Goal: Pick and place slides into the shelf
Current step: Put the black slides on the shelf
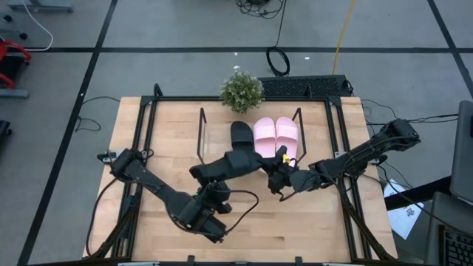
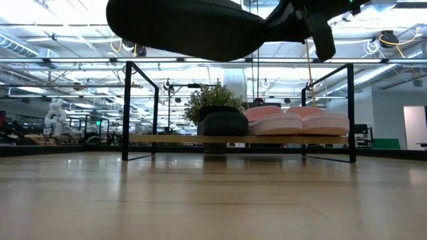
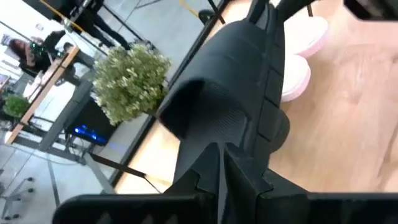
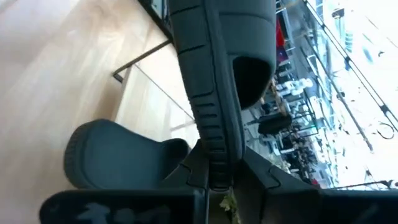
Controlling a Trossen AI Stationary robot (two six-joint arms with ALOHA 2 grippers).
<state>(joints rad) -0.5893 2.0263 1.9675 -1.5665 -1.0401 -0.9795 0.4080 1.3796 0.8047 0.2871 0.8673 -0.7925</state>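
A matte black slide (image 1: pixel 235 164) hangs in the air between both grippers, in front of the shelf (image 1: pixel 214 140); in the low view it (image 2: pixel 187 27) floats high above the table. My left gripper (image 1: pixel 211 177) is shut on its left end, and my right gripper (image 1: pixel 275 176) is shut on its right end. On the shelf board (image 2: pixel 167 139) rest another black slide (image 1: pixel 240 134) and two pale pink slides (image 1: pixel 266 137) (image 1: pixel 287 134), soles down, side by side. My left gripper (image 3: pixel 221 155) pinches the sole's edge (image 3: pixel 214 140) at the held slide's left end between its two fingers, coming level from the table's left and near side. The slide is lifted clear and stretches away from the fingers. My right gripper (image 4: pixel 214 168) pinches the ribbed sole rim (image 4: pixel 211 146) at the slide's right end between its two fingers, coming roughly level from the table's right. The slide is clear of the table and lies about level along the fingers.
A small potted plant (image 1: pixel 242 90) stands just behind the shelf at the table's far edge. Black rails (image 1: pixel 144 148) run along the tabletop's sides. Bare wood lies in front of the shelf (image 1: pixel 310 222). The shelf board is bare left of the black slide (image 1: pixel 218 137).
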